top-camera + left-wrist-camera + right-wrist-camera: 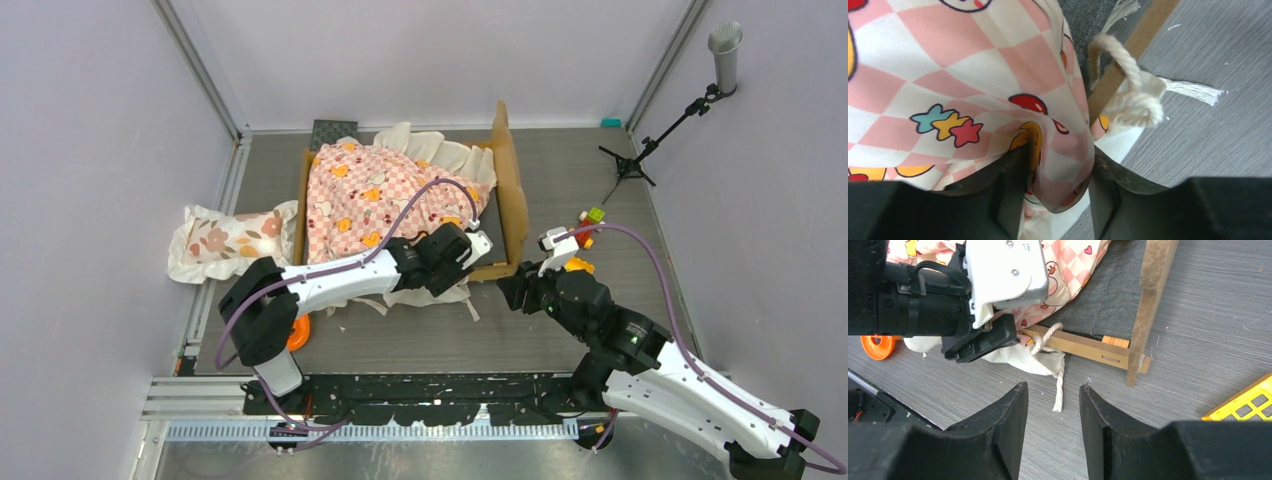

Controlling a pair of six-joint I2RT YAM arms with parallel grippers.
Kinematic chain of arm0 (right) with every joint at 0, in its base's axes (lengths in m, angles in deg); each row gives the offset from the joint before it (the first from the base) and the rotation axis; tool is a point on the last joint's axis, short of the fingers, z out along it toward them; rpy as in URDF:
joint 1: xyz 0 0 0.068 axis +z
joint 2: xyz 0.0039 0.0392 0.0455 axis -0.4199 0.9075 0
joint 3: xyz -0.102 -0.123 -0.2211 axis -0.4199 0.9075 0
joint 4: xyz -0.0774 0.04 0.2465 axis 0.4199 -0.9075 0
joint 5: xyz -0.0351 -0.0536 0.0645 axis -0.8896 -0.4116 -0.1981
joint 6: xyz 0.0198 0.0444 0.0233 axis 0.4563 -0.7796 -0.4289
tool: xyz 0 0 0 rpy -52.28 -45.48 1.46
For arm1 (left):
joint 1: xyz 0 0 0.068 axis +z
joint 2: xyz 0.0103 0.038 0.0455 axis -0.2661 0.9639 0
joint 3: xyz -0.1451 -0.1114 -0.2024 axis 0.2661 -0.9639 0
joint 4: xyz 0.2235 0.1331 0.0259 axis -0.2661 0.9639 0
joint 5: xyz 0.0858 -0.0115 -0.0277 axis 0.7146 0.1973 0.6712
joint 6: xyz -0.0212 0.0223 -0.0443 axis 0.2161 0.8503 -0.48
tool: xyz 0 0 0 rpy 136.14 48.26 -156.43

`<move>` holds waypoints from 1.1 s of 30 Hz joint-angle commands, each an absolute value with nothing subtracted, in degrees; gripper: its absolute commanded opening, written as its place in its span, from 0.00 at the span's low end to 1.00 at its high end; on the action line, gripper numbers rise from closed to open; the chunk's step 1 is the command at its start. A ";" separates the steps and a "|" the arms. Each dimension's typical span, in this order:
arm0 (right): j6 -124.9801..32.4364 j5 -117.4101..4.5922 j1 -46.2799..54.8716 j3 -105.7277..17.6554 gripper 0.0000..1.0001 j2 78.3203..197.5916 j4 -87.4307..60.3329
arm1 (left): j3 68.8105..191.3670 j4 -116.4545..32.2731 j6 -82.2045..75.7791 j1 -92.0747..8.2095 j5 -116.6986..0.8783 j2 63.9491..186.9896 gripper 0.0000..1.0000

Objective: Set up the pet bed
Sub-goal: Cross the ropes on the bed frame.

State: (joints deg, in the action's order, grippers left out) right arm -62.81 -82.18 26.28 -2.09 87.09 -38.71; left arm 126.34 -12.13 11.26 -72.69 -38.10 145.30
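The pet bed (513,190) is a tan wooden frame in the middle of the table, with its grey mattress (1103,305) partly showing. A pink-checkered sheet (380,200) lies rumpled over it. My left gripper (478,243) is at the bed's near right corner, closing on a fold of the sheet (948,65) between its fingers, next to the wooden rail (1108,85). My right gripper (512,290) is open and empty just right of that corner. Its fingers (1013,405) hover over bare table, facing the rail (1083,346) and the left gripper (993,340).
A floral pillow (225,238) lies left of the bed. A cream rope (1133,100) with a frayed end (1058,392) hangs over the rail on white cloth. An orange ring (298,333) is near the left arm. Small coloured toys (590,215) and a stand (640,150) are at right.
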 commanded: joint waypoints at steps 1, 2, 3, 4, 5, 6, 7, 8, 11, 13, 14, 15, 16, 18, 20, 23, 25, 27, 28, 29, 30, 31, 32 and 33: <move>-63.59 -81.90 26.41 -2.00 0.47 86.01 -38.27 | 126.51 -15.99 12.44 -72.47 -36.73 147.39 0.42; -63.64 -81.95 26.36 -2.06 0.47 85.79 -38.53 | 126.81 -15.87 12.37 -72.47 -36.64 147.85 0.34; -63.77 -82.09 26.38 -2.02 0.47 85.48 -38.85 | 127.18 -15.69 12.21 -72.46 -36.52 148.32 0.25; -63.86 -82.21 26.41 -1.99 0.47 85.12 -39.13 | 127.57 -15.19 12.00 -72.47 -36.52 148.63 0.17; -64.07 -82.43 26.40 -1.86 0.47 84.56 -39.29 | 128.01 -14.77 11.93 -72.47 -36.67 148.89 0.11; -64.29 -82.64 26.36 -1.69 0.47 83.99 -39.44 | 128.36 -14.20 11.78 -72.45 -36.86 148.96 0.04; -64.47 -83.05 26.39 -1.47 0.47 83.34 -39.49 | 128.69 -13.87 11.56 -72.47 -37.09 148.83 0.00; -64.84 -83.28 26.36 -1.13 0.47 82.64 -39.51 | 128.74 -13.79 11.58 -72.47 -37.48 148.54 0.00; -66.14 -84.75 26.40 -0.27 0.47 80.79 -39.42 | 128.75 -13.80 11.64 -72.46 -38.74 146.91 0.00; -67.81 -86.93 26.41 0.29 0.47 79.72 -39.44 | 128.99 -13.84 11.77 -72.43 -38.76 145.69 0.00; -68.84 -87.95 26.35 0.72 0.47 79.40 -39.37 | 129.14 -13.78 11.86 -72.39 -38.75 145.01 0.00; -69.68 -89.03 26.38 1.12 0.47 79.00 -39.10 | 129.47 -13.62 12.07 -72.39 -38.86 144.38 0.00; -70.57 -89.82 26.41 1.71 0.47 78.88 -38.61 | 129.84 -13.39 12.36 -72.39 -39.09 143.66 0.00; -73.09 -91.59 26.36 2.67 0.47 78.91 -37.83 | 130.82 -12.79 13.33 -72.23 -39.92 142.37 0.00; -75.20 -92.65 26.40 3.34 0.47 79.51 -37.23 | 131.85 -12.16 14.28 -71.86 -41.48 141.23 0.00; -78.68 -93.43 26.37 4.50 0.47 80.94 -35.73 | 133.94 -11.16 15.29 -70.78 -43.89 140.16 0.00; -82.07 -94.40 26.41 5.41 0.47 82.05 -35.06 | 135.46 -10.21 16.12 -69.74 -45.90 139.60 0.00; -86.76 -96.99 26.40 6.63 0.47 83.11 -34.48 | 137.20 -8.98 16.61 -68.62 -48.58 138.86 0.00; -88.66 -97.70 26.37 7.36 0.47 83.51 -33.84 | 138.06 -8.19 16.90 -67.87 -50.89 138.60 0.00; -90.18 -97.93 26.39 8.21 0.47 83.77 -32.91 | 138.93 -7.55 16.97 -67.13 -53.15 138.33 0.00; -91.48 -97.86 26.41 8.99 0.47 83.99 -31.73 | 139.63 -7.08 16.84 -66.39 -55.47 138.11 0.00; -92.72 -97.74 26.39 9.80 0.47 84.17 -30.38 | 140.32 -6.84 16.67 -65.74 -56.65 137.75 0.00; -93.71 -97.67 26.36 10.61 0.47 84.30 -29.25 | 140.88 -6.58 16.49 -65.18 -57.68 137.41 0.00; -94.68 -97.67 26.35 11.39 0.49 84.25 -28.06 | 141.31 -6.40 16.46 -64.70 -58.47 137.15 0.00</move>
State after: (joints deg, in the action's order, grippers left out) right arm -86.68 -94.49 26.28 9.38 84.05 -35.17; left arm 134.63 -4.17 15.50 -67.49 -54.88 144.50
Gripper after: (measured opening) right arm 0.470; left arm 0.127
